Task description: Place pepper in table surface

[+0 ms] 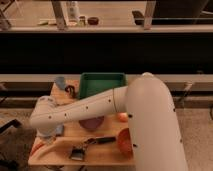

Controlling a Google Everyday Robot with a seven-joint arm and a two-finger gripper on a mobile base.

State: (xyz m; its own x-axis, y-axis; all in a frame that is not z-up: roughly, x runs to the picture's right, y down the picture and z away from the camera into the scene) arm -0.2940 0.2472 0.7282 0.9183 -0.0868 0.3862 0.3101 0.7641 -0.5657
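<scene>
The gripper (48, 136) sits low at the bench's (107, 152) front-left corner; jaws' state cannot be told. The pepper (37, 148) lies just left of it, long axis slanting up-right.

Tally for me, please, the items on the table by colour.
Green: 1, tray
Purple: 1, bowl
Blue: 2, cup, block
Orange-red: 3, pepper, round fruit, rounded item
Black-handled: 1, brush
Total: 8 clearly seen
The pincer is over the table at its front-left corner, by the pepper.
</scene>
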